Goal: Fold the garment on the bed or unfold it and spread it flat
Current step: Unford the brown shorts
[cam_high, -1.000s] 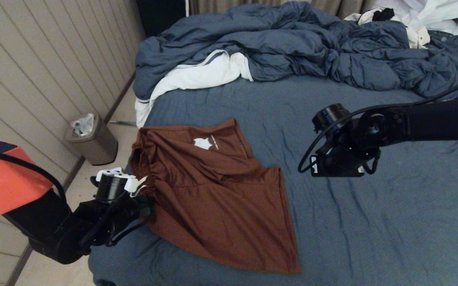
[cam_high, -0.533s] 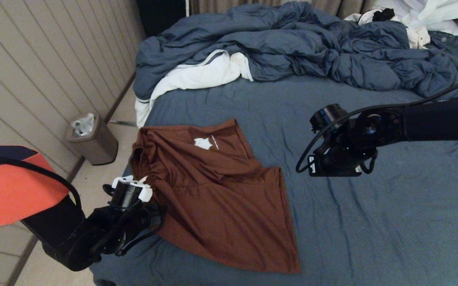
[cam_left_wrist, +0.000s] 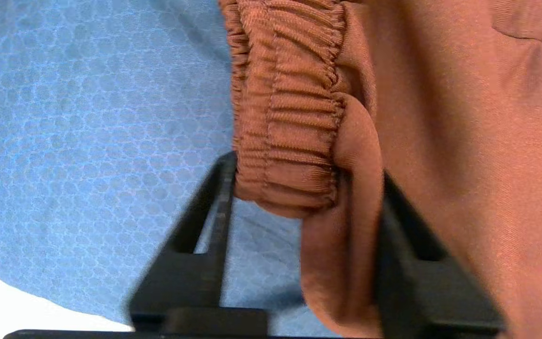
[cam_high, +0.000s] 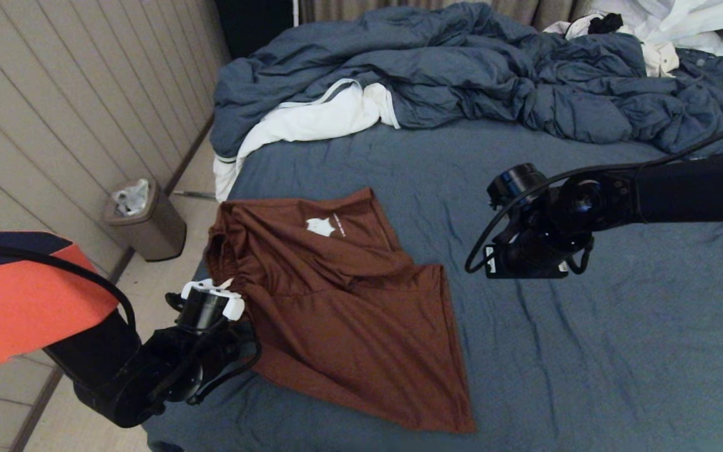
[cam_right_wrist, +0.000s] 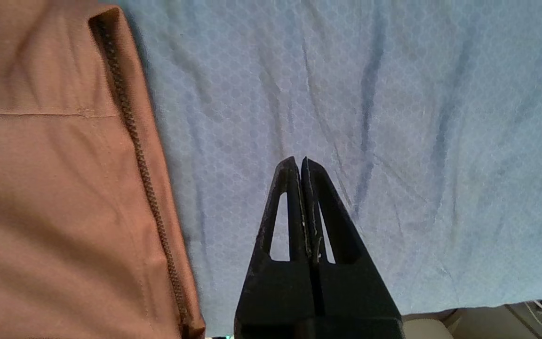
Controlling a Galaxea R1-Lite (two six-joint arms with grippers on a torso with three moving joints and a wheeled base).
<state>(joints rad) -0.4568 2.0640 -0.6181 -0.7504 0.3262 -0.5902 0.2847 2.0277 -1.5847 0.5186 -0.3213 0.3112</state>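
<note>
Rust-brown shorts (cam_high: 342,307) lie rumpled near the bed's (cam_high: 587,364) left edge, toward its near corner; my left pincer (cam_left_wrist: 299,197) straddles the gathered waistband end there, fingers either side of the fabric and not fully pinched, so whether the grip is firm I cannot tell. My right pincer (cam_right_wrist: 303,188) hangs closed and empty over bare sheet just off the shorts' right side. Step in hand, as I judge it: securing the waistband corner; next calls for a firm pinch, then a pull outward to spread it flat.
</note>
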